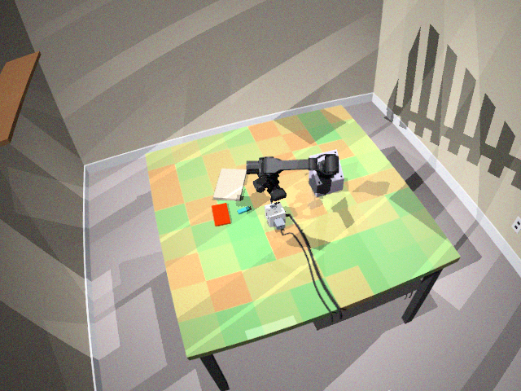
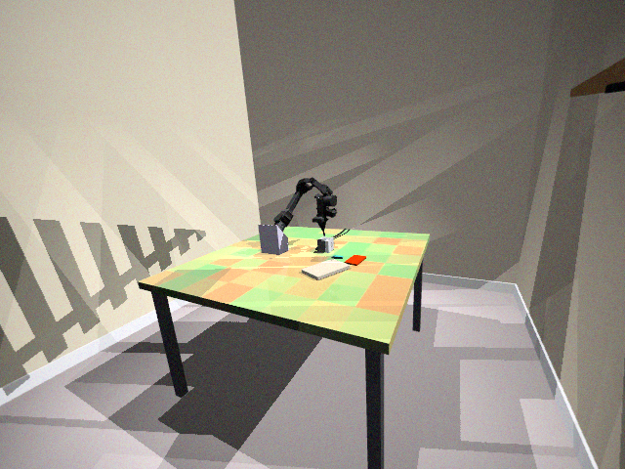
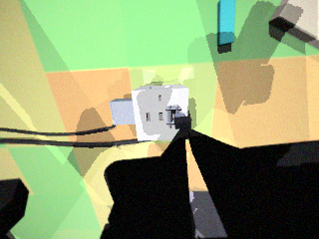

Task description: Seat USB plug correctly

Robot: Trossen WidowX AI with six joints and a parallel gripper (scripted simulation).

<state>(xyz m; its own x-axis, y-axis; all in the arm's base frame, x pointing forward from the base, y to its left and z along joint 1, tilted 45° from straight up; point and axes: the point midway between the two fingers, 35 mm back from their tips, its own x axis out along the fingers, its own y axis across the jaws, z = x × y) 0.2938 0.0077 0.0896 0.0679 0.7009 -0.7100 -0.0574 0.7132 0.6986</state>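
Note:
The white power cube (image 1: pixel 273 216) (image 2: pixel 329 245) (image 3: pixel 147 128) stands on the table, with slot holes in its top. The small dark USB plug (image 3: pixel 182 120) is at the edge of the cube's top beside the metal-lined socket (image 3: pixel 172 115) in the wrist view. My gripper (image 1: pixel 275 201) (image 2: pixel 323 234) (image 3: pixel 184 134) points down over that edge and is shut on the USB plug. The fingers hide part of the plug. Whether its tip is inside the socket or just above it, and which way round it is, I cannot tell.
A grey-blue adapter (image 1: pixel 279 223) (image 3: pixel 122 112) sticks out of the cube's side. Black cables (image 1: pixel 312 257) run over the table's edge. A cyan stick (image 1: pixel 243 209) (image 3: pixel 226 22), a red box (image 1: pixel 221 214) (image 2: pixel 355 260) and a cream book (image 1: pixel 229 184) (image 2: pixel 325 269) lie nearby.

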